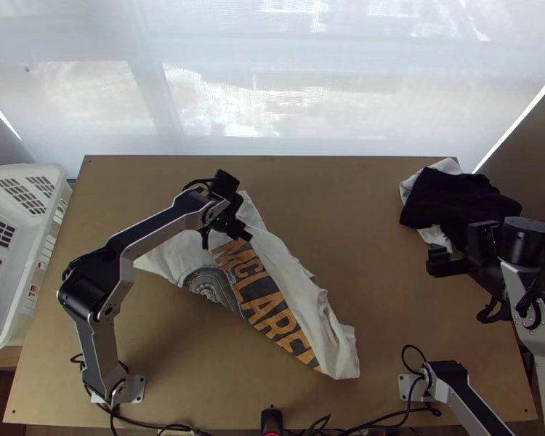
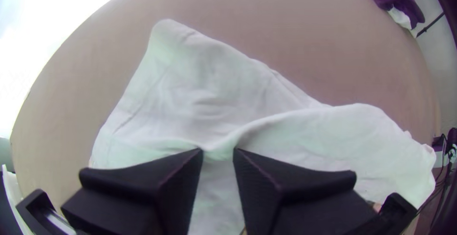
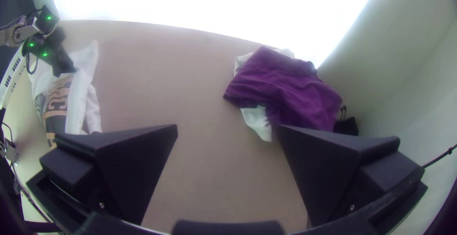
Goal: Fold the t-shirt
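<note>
- The t-shirt (image 1: 283, 280) lies on the left and middle part of the desk (image 1: 374, 218), its long axis slanting from the far left towards the near edge, right of the middle.
- Its far-left end is the broad one: one corner points at the desk's far edge, another at its left side. The other end is narrower and blunt, pointing to the near right.
- It is partly folded: a white strip of cloth runs lengthwise along its right side, wrinkled at the outer edge, beside the orange lettering and a dark grey print. The lettering follows the long axis.
- The left tool (image 1: 241, 232) is over the broad end. Up close it seems clenched on white cloth of the t-shirt, for creases gather between its fingertips, though the pinch itself is partly hidden.
- The right tool (image 1: 453, 247) is released, fingers (image 3: 143, 144) wide apart with nothing between them, above the right part of the desk, well apart from the t-shirt.
- Near it, at the desk's far right, a dark garment (image 1: 454, 196) lies bunched with white cloth (image 1: 447, 166) poking out around it.
- A white basket (image 1: 22, 309) stands at the desk's left side.
</note>
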Controlling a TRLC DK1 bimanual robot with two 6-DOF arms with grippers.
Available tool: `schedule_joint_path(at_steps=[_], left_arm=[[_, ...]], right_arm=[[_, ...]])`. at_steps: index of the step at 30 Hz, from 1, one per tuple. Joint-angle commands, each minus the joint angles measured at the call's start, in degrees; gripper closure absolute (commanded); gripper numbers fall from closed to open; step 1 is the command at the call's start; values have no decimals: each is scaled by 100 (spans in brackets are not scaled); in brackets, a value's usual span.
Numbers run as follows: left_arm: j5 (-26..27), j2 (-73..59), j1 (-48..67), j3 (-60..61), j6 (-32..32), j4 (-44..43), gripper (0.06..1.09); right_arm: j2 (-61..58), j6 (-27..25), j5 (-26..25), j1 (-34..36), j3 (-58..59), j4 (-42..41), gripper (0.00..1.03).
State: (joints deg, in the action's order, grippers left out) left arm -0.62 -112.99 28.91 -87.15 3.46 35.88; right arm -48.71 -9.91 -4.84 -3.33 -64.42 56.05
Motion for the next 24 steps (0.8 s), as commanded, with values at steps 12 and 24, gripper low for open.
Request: schedule_joint_path(at_steps=[12, 24], left_arm=[[229, 1174, 1, -109, 93, 288, 105], [229, 3591, -184, 1087, 155, 842, 105]], right_arm=[[160, -46, 1, -9, -18, 99, 5], [177, -2, 10, -379, -44, 46, 5]])
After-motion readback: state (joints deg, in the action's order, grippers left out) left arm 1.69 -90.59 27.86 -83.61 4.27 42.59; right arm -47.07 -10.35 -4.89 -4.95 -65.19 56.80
